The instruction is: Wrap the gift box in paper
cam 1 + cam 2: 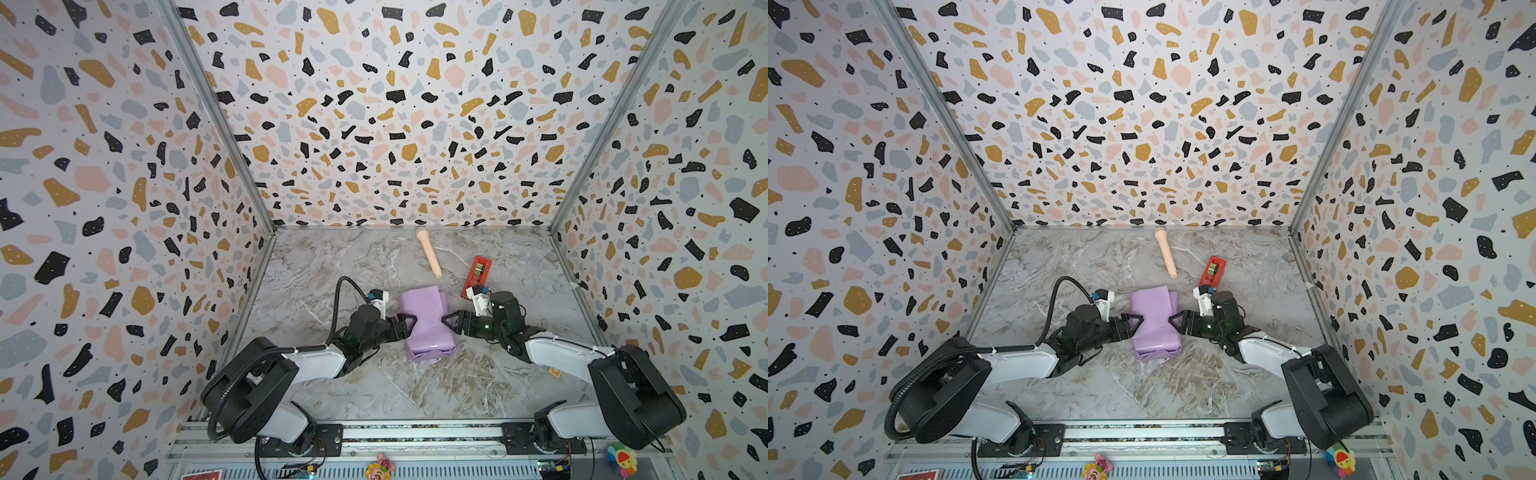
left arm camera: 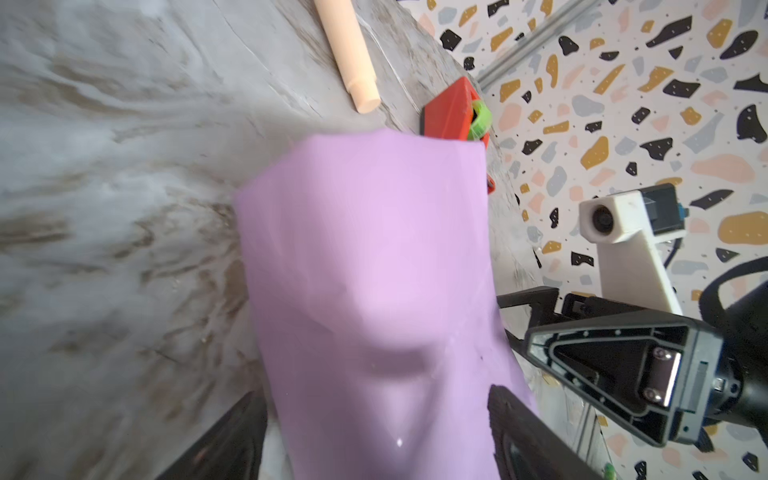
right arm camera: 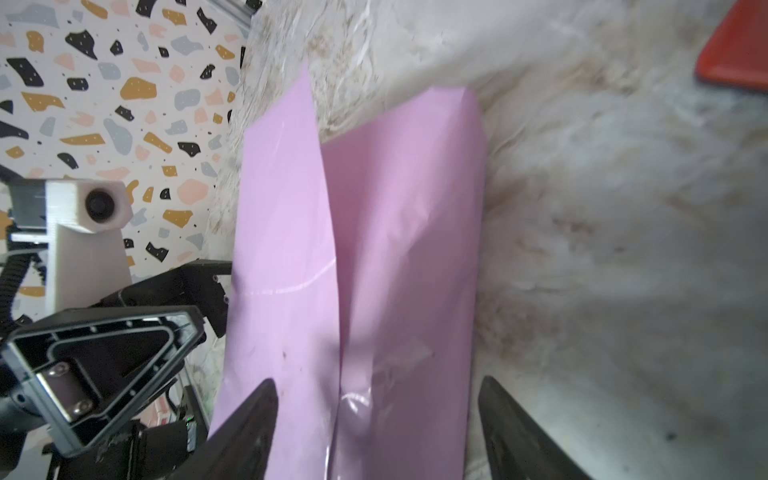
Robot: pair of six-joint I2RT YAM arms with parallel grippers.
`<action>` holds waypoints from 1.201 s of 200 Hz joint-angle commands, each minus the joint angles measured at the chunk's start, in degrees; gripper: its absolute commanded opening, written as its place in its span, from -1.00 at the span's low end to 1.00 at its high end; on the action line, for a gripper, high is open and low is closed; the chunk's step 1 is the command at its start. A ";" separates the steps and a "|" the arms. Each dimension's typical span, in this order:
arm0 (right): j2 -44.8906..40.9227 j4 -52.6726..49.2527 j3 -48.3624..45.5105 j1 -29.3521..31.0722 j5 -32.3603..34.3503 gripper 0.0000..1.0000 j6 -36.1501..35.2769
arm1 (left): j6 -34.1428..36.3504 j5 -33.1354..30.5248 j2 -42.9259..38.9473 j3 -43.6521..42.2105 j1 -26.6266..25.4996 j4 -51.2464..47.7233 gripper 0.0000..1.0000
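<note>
**Ana:** Where's the parcel sitting?

**Me:** Lower middle of the frame in both top views, on the grey marbled counter [image 1: 332, 266]. The thin, glossy lilac-purple sheet of paper [image 1: 428, 307] is folded into one long bundle. I can't see the gift box at all, so I judge it's inside.

**Ana:** And your end effectors?

**Me:** The left end effector [image 1: 409, 325] is at the bundle's left flank and the right end effector [image 1: 449, 324] at its right, facing each other. Both have their jaws apart, with the tips at the paper. I can't tell whether they're pressing it.

**Ana:** How would you set the side folds?

**Me:** I'd press both flanks in evenly and low, so the bundle neither skids nor twists. I'd go gently, because paper this thin should tear or spring back. The waist looks pinched and the lower end tucked, while the upper end gapes in two loose flaps. The red plastic tape dispenser [image 1: 478, 270] lies just up and to the right.
</note>
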 commanded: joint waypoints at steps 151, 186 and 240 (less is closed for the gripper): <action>3.51 14.48 6.25 1.43 -8.02 0.47 1.88 | -1.67 3.74 2.85 10.86 -2.78 6.67 0.70; 1.66 17.61 4.76 1.43 -8.40 0.49 2.27 | -2.04 3.68 1.91 10.73 -2.84 7.58 0.70; 0.49 19.70 3.03 1.69 -8.58 0.48 2.89 | -2.25 3.81 -0.12 10.25 -2.76 9.04 0.74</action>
